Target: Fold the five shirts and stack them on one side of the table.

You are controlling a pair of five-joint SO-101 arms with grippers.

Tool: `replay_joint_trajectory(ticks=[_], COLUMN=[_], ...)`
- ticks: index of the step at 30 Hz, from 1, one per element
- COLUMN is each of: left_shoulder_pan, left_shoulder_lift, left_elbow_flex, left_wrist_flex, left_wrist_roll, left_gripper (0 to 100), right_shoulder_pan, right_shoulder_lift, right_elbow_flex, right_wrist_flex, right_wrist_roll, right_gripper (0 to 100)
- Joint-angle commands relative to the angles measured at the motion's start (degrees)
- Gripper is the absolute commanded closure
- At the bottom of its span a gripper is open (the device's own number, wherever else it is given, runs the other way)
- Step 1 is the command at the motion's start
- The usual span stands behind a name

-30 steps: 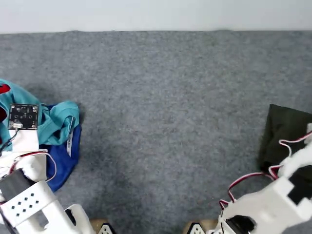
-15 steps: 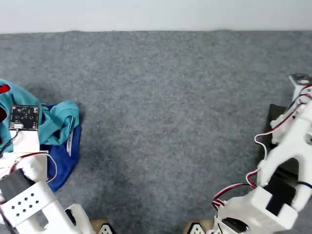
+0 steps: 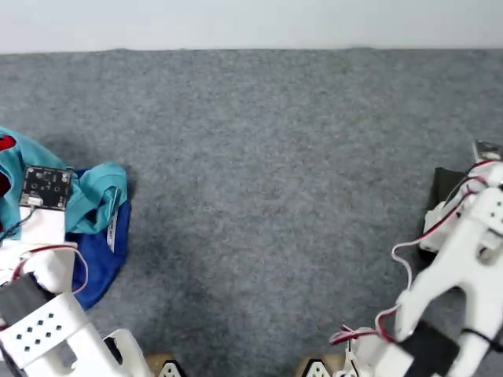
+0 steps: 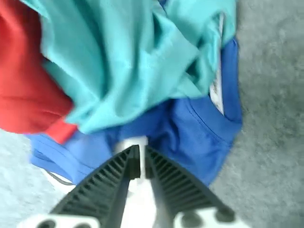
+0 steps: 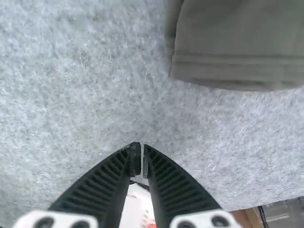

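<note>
- left pincer (image 4: 140, 153): jaws together, hanging over the loose heap at the left edge of the counter (image 3: 275, 157); i see no cloth caught between them.
- right pincer (image 5: 141, 148): jaws together over bare grey surface, just beside the folded dark olive shirt (image 5: 237, 42), not touching it.
- heap: teal shirt (image 4: 123, 61) crumpled on top, blue shirt (image 4: 199, 137) beneath it with its collar toward the open counter, red shirt (image 4: 23, 90) at the outer side.
- handling, my judgement: all light, limp knit; no stiffness, so each will sag and drag its neighbours when lifted.
- hold, my judgement: pinch the teal shirt at a raised fold or hem, well away from the blue collar, to lift one layer only.
- risk: tangled layers may come up together.
</note>
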Motion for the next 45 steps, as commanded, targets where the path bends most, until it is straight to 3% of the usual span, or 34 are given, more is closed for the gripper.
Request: replay_joint_trajectory(ticks=[1,8,15,23,27,31,36,45], left_shoulder_pan=[0.00,0.00,-0.18,1.05,2.73,6.86,13.36,37.10], left_shoulder_lift=[2.46,26.11,43.16,55.74,60.13,60.22,54.24,38.42], left_elbow_flex=[-7.43,-28.26,-48.31,-51.47,-51.56,-52.26,-56.75,-61.67], left_wrist_flex=[-1.41,1.23,5.36,0.00,-0.97,-0.62,2.99,3.16], left_wrist_roll=[-0.44,-0.62,1.41,2.37,2.99,3.08,6.95,15.47], left_gripper=[91,90,78,78,87,99,99,99], right_shoulder_pan=[-0.57,-0.57,-0.48,-0.48,-0.40,-0.22,-0.22,-0.22], right_shoulder_lift=[-6.02,-9.10,-9.54,-9.54,-9.54,-9.63,-9.63,-9.63], right_elbow_flex=[2.11,8.88,13.10,14.42,14.42,14.42,14.42,14.42], right_wrist_flex=[2.24,2.15,2.24,2.33,2.42,2.42,2.42,2.42], right_wrist_roll=[-1.32,-1.41,-1.41,-1.41,-1.32,-1.32,-1.32,-1.14], right_gripper=[99.0,99.0,99.0,99.0,99.0,99.0,99.0,99.0])
